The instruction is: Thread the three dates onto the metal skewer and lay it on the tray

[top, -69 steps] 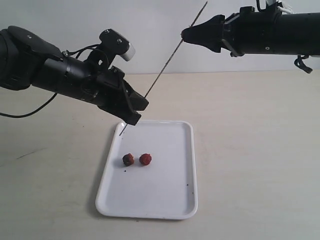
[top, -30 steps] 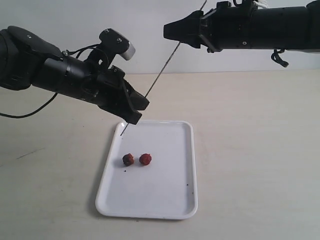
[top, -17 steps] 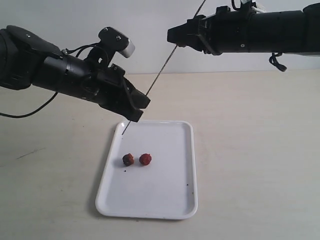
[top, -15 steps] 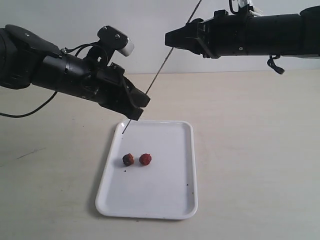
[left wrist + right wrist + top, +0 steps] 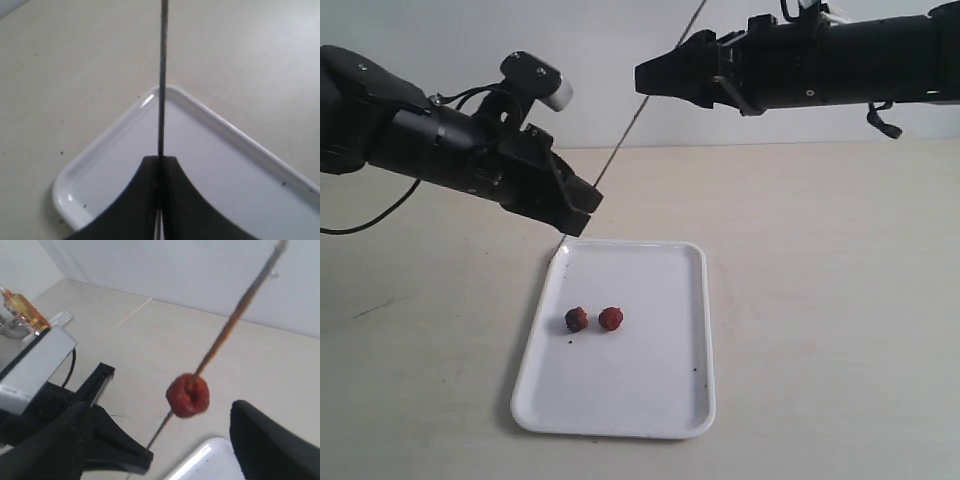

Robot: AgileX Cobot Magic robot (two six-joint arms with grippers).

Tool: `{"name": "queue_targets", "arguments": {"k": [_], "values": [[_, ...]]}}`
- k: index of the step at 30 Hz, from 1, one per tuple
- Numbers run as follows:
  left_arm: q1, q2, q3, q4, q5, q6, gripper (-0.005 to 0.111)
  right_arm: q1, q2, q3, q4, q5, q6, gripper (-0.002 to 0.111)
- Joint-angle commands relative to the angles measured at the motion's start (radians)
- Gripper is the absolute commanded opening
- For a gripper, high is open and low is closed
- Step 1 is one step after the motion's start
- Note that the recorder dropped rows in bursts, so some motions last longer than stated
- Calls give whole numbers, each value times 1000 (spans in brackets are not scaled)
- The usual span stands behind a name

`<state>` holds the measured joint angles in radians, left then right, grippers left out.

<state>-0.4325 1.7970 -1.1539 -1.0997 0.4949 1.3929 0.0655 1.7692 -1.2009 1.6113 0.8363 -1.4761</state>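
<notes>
White tray (image 5: pixel 620 400) on counter (image 5: pixel 820 300); two dates lie on it side by side, dark one (image 5: pixel 576 319) left of red one (image 5: pixel 611 318). Steep slant on metal skewer (image 5: pixel 619 145): low end over tray's far left corner, top up-right, out of view. Low part clamped in left end effector (image 5: pixel 575 208). Higher up, right end effector (image 5: pixel 655 78) spread wide; third date (image 5: pixel 187 395) threaded between its fingers, touching neither.

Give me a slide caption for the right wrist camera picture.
One red date sits threaded on the metal skewer, between the open fingers of the right gripper.
</notes>
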Motion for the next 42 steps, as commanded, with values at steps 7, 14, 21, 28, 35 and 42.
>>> {"name": "queue_targets", "arguments": {"k": [7,14,21,28,35,42], "values": [[135,-12,-8,210,65,-201,0,16,-86,-5,-376,-177,170,71],[191,-12,-8,447,86,-450,0,187,-66,-5,-744,-290,347,70],[213,-31,-8,616,112,-621,0,337,-2,-63,-1209,-254,832,59],[213,-48,-8,697,158,-644,0,452,160,-246,-1528,65,1030,60],[214,-48,-8,761,161,-707,0,487,216,-273,-1583,108,890,60],[303,-48,-8,842,157,-885,0,492,225,-273,-1509,57,475,60]]}}
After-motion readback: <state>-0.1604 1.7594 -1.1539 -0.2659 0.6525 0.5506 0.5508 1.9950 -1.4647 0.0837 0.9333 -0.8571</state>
